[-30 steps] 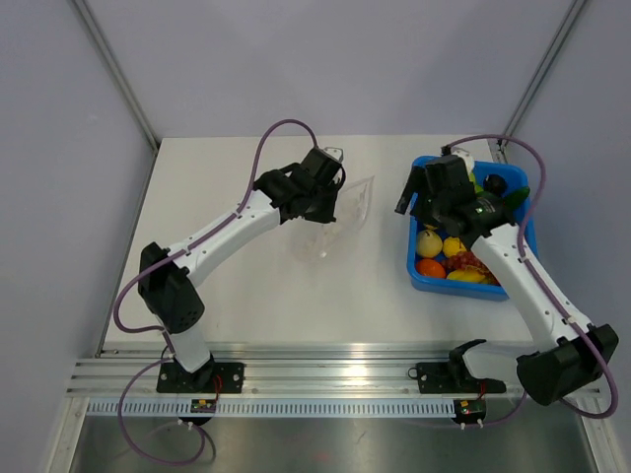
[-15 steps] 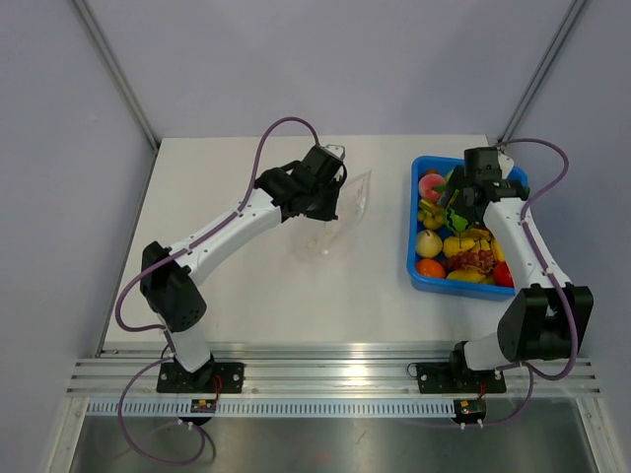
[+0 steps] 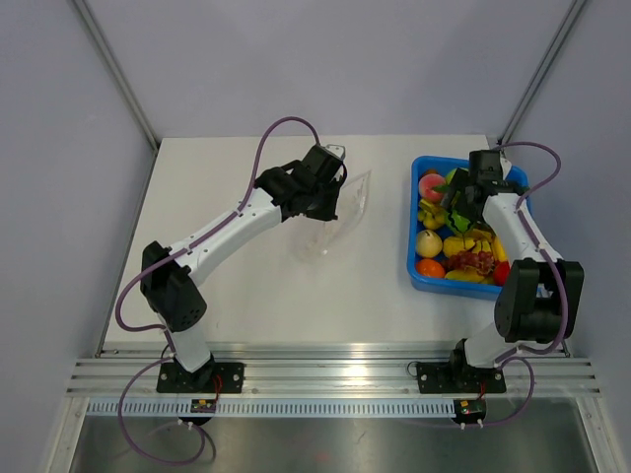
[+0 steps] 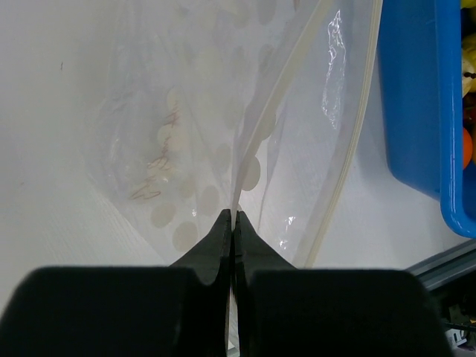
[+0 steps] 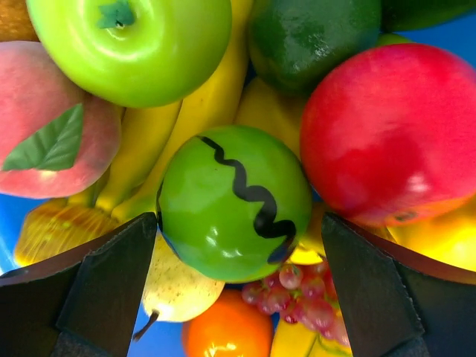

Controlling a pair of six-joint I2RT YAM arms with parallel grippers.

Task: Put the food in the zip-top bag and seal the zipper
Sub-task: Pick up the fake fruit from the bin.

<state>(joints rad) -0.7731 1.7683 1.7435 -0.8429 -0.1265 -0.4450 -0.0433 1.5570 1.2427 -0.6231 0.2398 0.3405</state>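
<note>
The clear zip-top bag (image 3: 335, 219) lies on the table's middle, its mouth towards the bin. My left gripper (image 3: 338, 197) is shut on the bag's near mouth edge; in the left wrist view the fingertips (image 4: 232, 218) pinch the zipper strip (image 4: 274, 100), and the other lip (image 4: 349, 141) stands apart, so the mouth gapes. The bag (image 4: 178, 141) holds no food. My right gripper (image 3: 457, 202) is open, down in the blue bin (image 3: 418, 266) among the food. Its fingers (image 5: 104, 282) straddle a green striped toy melon (image 5: 230, 197) without closing on it.
Round the melon lie a green apple (image 5: 141, 44), a peach (image 5: 52, 126), a red apple (image 5: 394, 126), bananas (image 5: 201, 111), a pear (image 5: 178, 290), an orange (image 5: 227, 327) and grapes (image 5: 305, 297). The bin's wall (image 4: 416, 111) stands right of the bag.
My right arm has swung from the bin's left rim to over the bin and lowered its open gripper onto the fruit. The left arm and the bag have not moved.
</note>
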